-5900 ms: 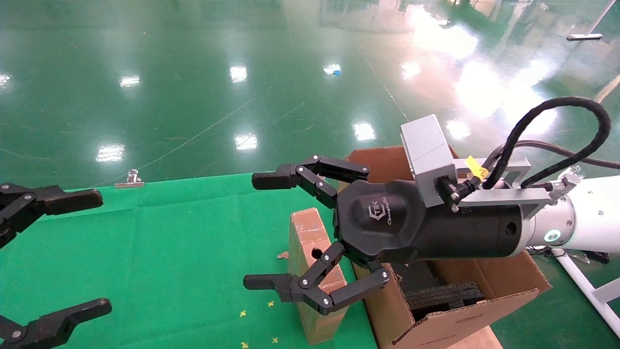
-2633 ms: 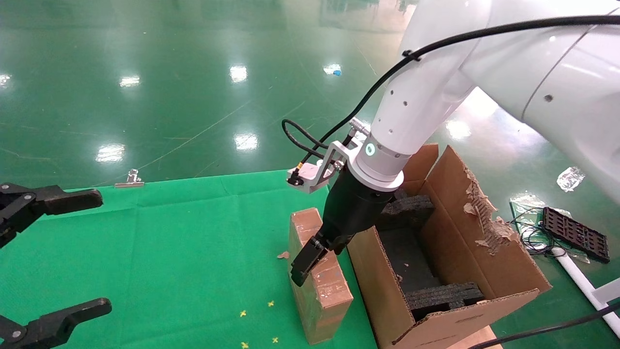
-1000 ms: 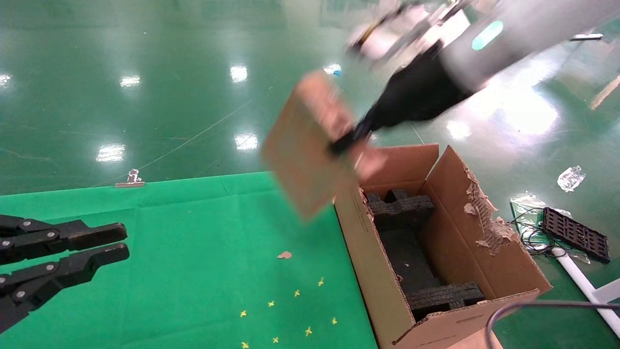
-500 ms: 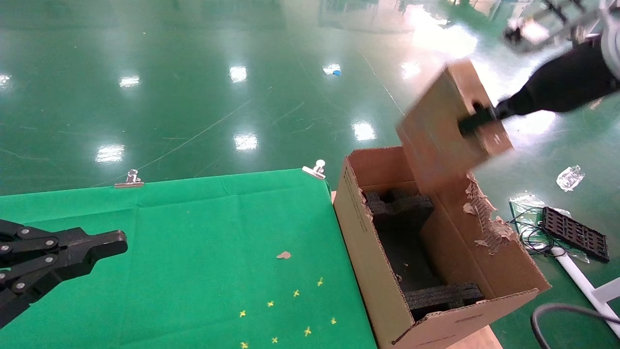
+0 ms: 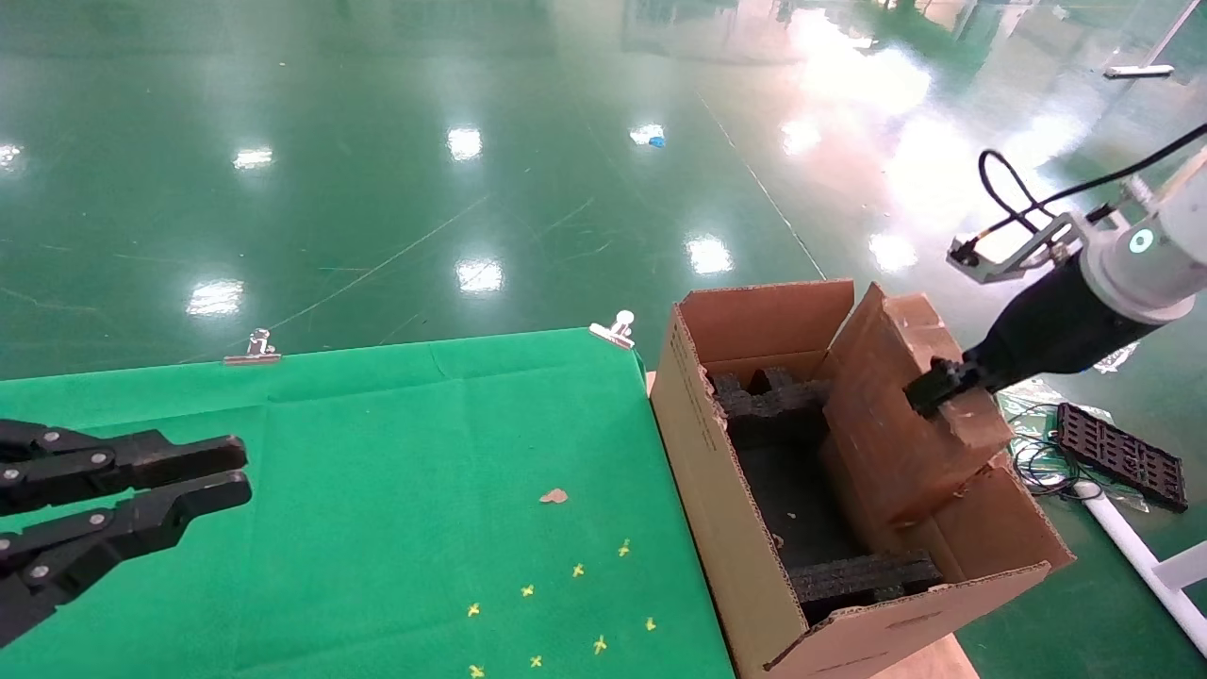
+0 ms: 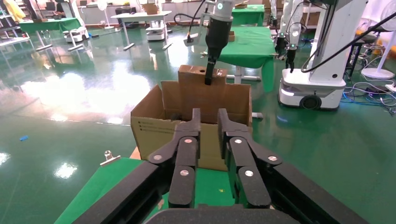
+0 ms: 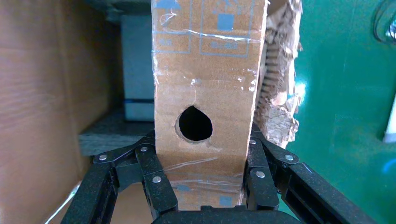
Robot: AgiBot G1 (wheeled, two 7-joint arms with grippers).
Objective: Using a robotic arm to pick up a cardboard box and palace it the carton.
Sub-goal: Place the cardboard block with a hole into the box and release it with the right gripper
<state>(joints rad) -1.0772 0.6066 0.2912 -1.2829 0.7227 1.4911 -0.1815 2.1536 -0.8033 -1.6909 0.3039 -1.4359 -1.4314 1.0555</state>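
The right gripper (image 5: 934, 389) pinches the cardboard box (image 5: 896, 424), tilted against the carton (image 5: 745, 556) wall. Straighten it, lower between the foam inserts (image 5: 863, 573). The left gripper (image 5: 203, 476), nearly pressed together, idles over the green cloth.

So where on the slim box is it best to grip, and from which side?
Across its narrow end face, near the round hole, coming from above. The right pincer already clamps the box that way: its two wide faces are flat and close together, and the box hangs tilted into the carton.
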